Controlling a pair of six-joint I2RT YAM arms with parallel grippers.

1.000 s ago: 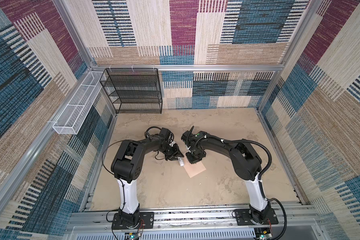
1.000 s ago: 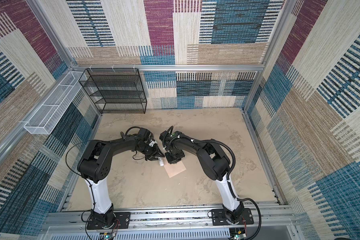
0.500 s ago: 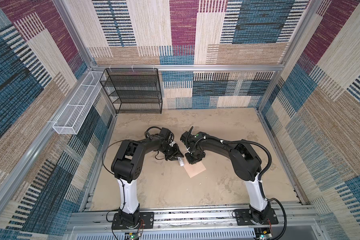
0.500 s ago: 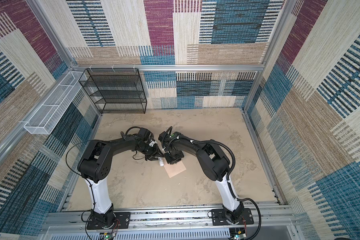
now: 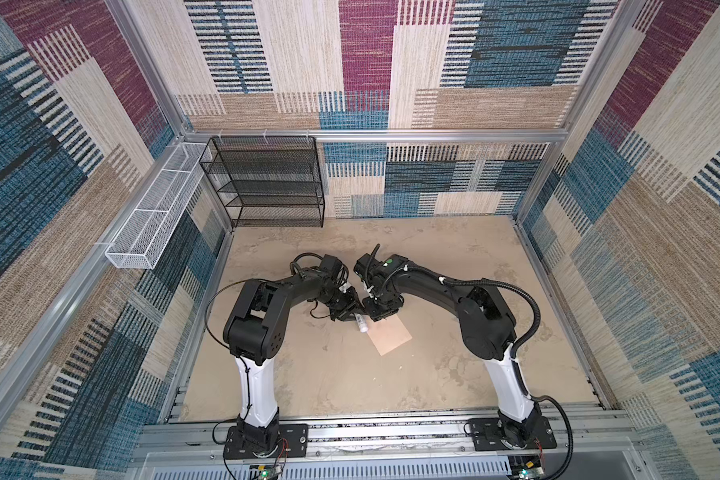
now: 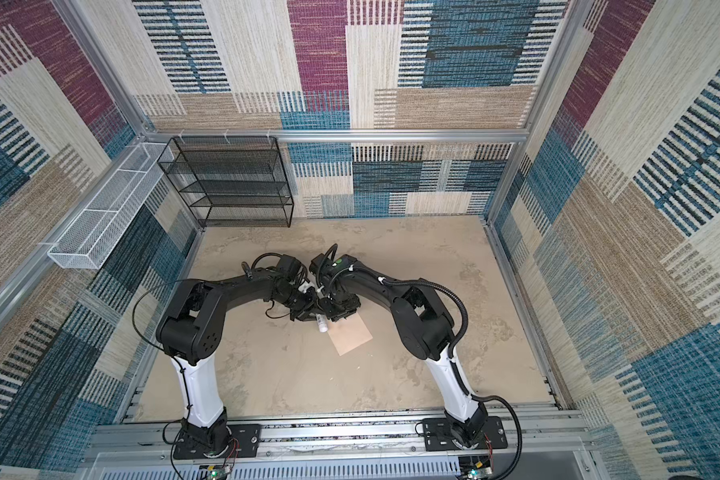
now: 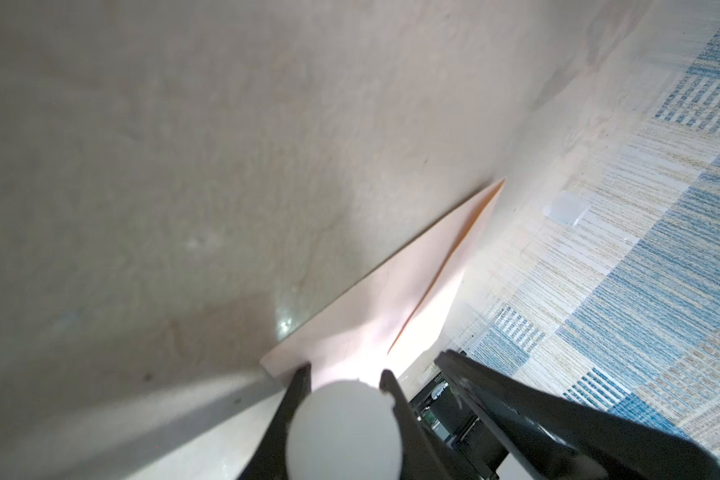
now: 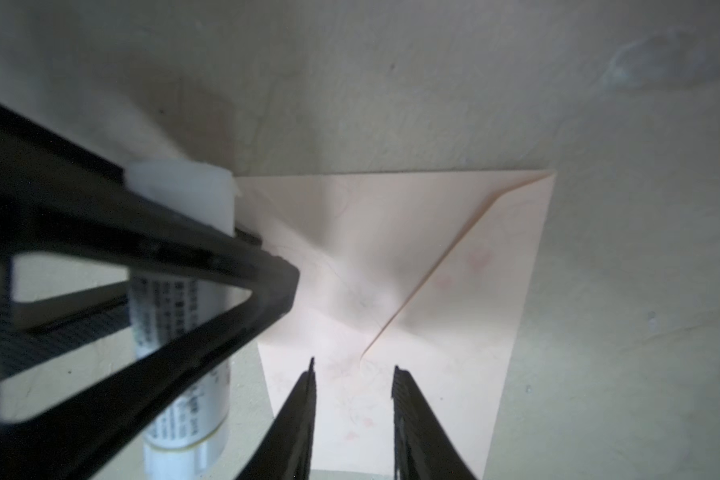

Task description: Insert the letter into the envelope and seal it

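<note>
The peach envelope [image 5: 392, 337] [image 6: 351, 335] lies flat on the sandy table, its pointed flap [image 8: 395, 249] folded down over its body. My right gripper [image 8: 354, 365] [image 5: 381, 316] hovers over the envelope's far end, open, with nothing between its fingers. My left gripper [image 7: 346, 372] [image 5: 350, 311] is shut on a white glue stick [image 7: 344, 428] [image 8: 179, 316] [image 5: 361, 324], which points down at the envelope's corner [image 7: 283, 357]. The two grippers are close together. The letter is out of view.
A black wire shelf [image 5: 267, 183] stands against the back wall at the left. A white wire basket [image 5: 154, 220] hangs on the left wall. Patterned walls enclose the table on three sides, with a metal rail [image 5: 371, 432] along the front.
My right gripper's jaws have parted over the envelope, and its wrist has shifted slightly leftward. The left arm and the glue stick have stayed put.
</note>
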